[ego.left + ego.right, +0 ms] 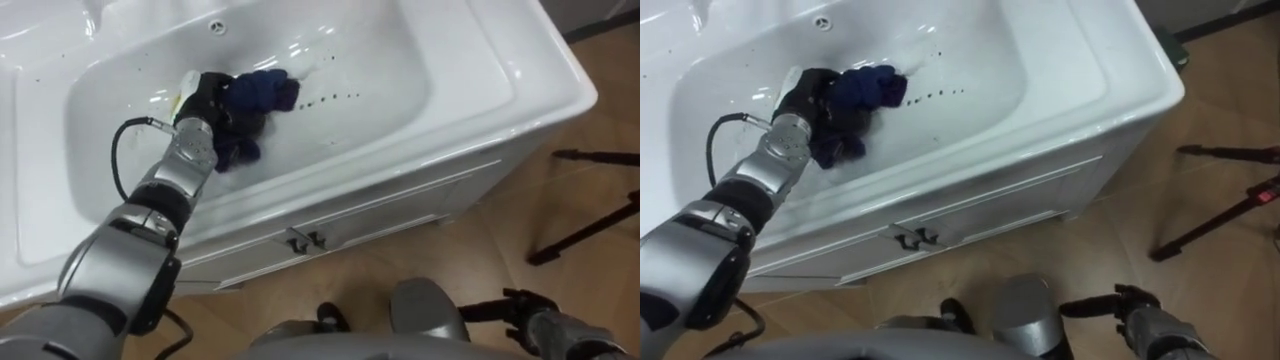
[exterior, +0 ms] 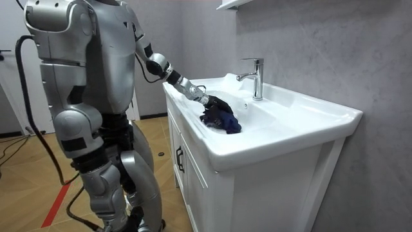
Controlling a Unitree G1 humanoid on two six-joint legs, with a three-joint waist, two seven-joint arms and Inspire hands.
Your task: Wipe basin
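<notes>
**Gripping a cloth in the basin**

Standing square against the front of the white cabinet [image 1: 420, 205], the robot reaches its left arm out over the basin [image 1: 545, 85]. The left hand [image 1: 205, 98] is down inside the bowl, fingers curled into a bunched dark blue cloth [image 1: 262, 92] and clamped on it. The cloth lies on the bowl's bottom, left of its middle. One fold sticks out to the right of the hand and another trails toward the near wall.

A short row of dark specks [image 1: 335, 99] sits on the white surface just right of the cloth, apart from it. In the room view a chrome tap [image 2: 257, 77] stands upright on the back ledge, well clear of the hand.

Two small dark handles [image 1: 304, 240] sit side by side on the cabinet front, below the basin's near rim.

The right hand [image 1: 520, 305] hangs low by the robot's side above the wooden floor [image 1: 450, 260]; it is open and empty. Black tripod legs [image 1: 585, 225] spread across the floor to the right.
</notes>
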